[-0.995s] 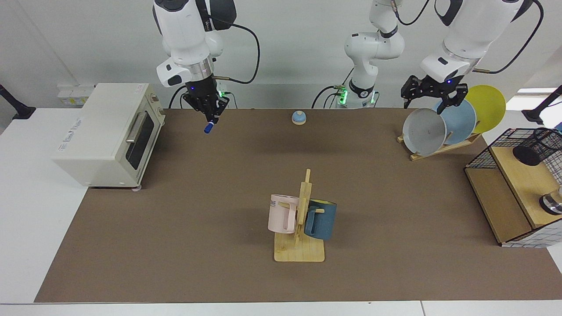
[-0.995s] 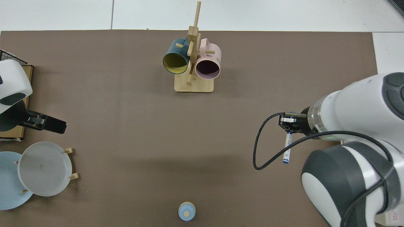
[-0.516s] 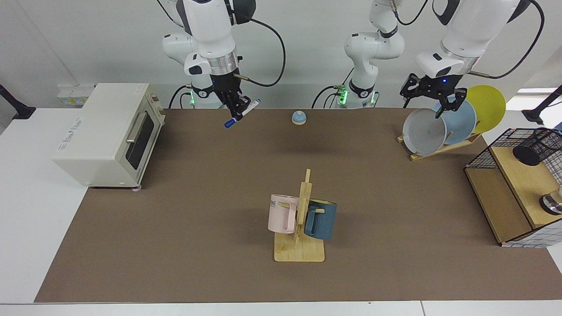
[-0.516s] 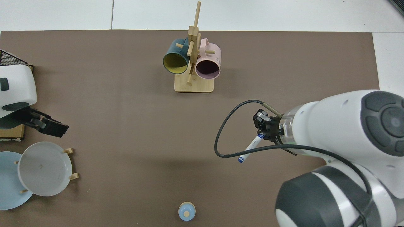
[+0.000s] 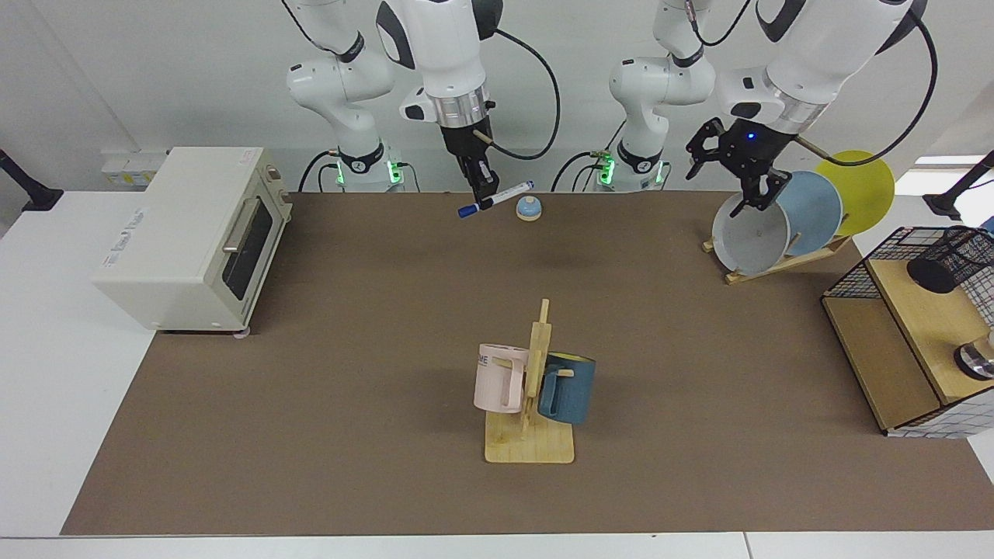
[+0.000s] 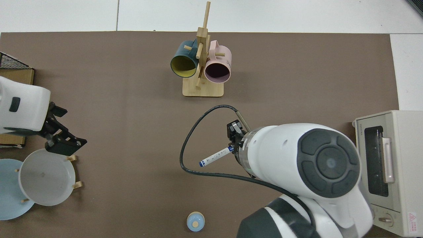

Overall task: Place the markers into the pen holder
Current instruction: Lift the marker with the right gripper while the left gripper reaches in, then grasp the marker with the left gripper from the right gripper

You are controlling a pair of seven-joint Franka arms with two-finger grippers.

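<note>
Blue-capped marker (image 5: 495, 198) lies near-level in the raised right gripper (image 5: 482, 186).

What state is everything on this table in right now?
marker: held in the air, nearly level.
right gripper: shut on the marker.
left gripper: open, above the grey plate.
pen holder: on the wire rack, upright.
toaster oven: door closed.
pink mug and blue mug: hanging on the wooden stand.

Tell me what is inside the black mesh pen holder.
The pen holder sits upright on the wire rack; its dark opening shows nothing, and its depth is hidden. The marker is in the right pincer.
</note>
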